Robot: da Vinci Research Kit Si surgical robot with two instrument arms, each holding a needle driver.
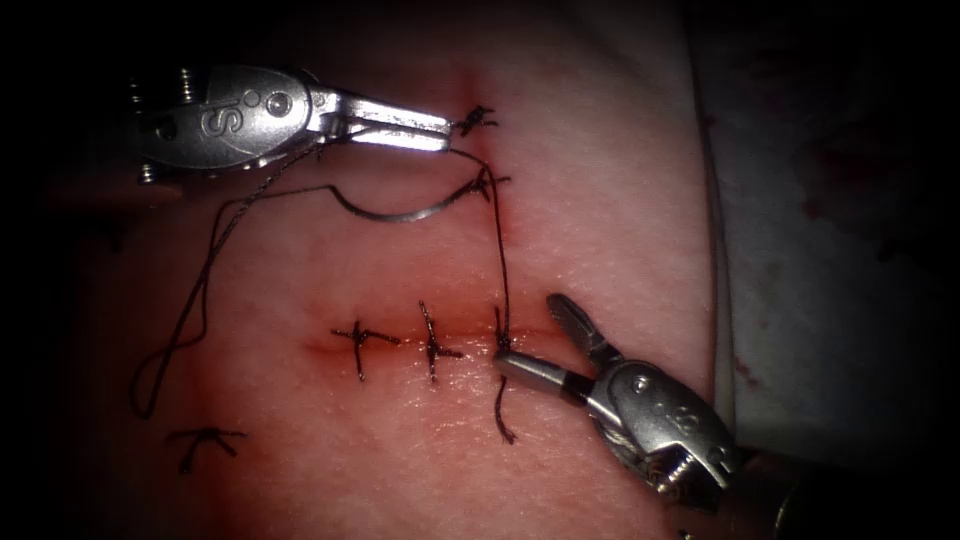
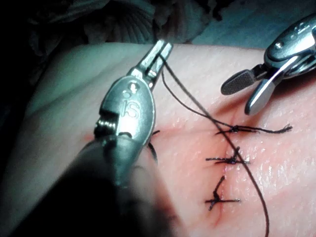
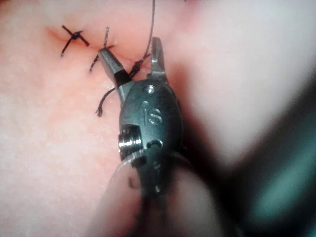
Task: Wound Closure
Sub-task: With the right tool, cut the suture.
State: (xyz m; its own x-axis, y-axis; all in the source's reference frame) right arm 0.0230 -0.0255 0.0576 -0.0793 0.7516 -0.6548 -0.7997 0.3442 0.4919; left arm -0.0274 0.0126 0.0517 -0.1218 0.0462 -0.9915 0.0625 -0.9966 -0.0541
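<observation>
Left gripper [image 1: 440,130] clamps the thread [image 1: 503,260] — needle [image 1: 400,214] lies loose just below; right gripper [image 1: 530,335] gapes empty astride the thread.

Tissue [image 1: 600,230] bears knotted stitches [image 1: 432,345], loose thread [image 1: 200,290].

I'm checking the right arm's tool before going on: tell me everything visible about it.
The right arm's gripper is a shiny metal needle driver with a rounded wrist housing stamped "IS". Its two jaws stand open in a V, one on each side of the dark thread that rises from the rightmost stitch on the cut. The lower jaw hovers just above the tissue beside that stitch. It holds nothing. The left wrist view shows it too, open.
</observation>
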